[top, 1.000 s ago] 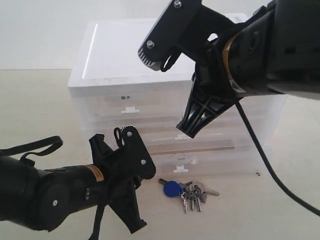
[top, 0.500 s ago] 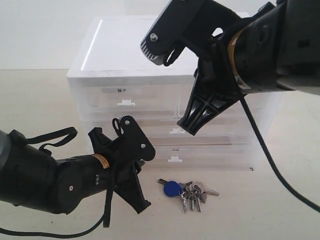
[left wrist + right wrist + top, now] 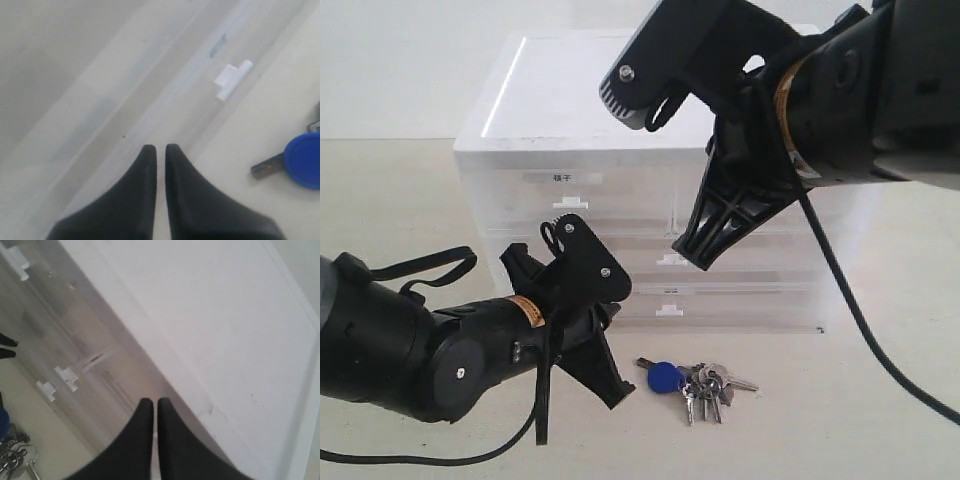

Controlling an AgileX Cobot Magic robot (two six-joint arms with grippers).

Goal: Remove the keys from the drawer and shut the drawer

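Keys (image 3: 698, 381) lie on the table (image 3: 860, 420), just in front of the white-topped unit (image 3: 570, 90) and outside the drawer (image 3: 645, 250), whose front sits flush with the tiers above and below; your left gripper (image 3: 617, 390) hangs low beside the blue fob (image 3: 665, 377); your right gripper (image 3: 693, 256) hangs before the unit's front. From the left wrist you see its fingers pinched almost together, gripping nothing, with the fob nearby on the table. From the right wrist you see that pair just as narrow and empty, over the unit's top edge.
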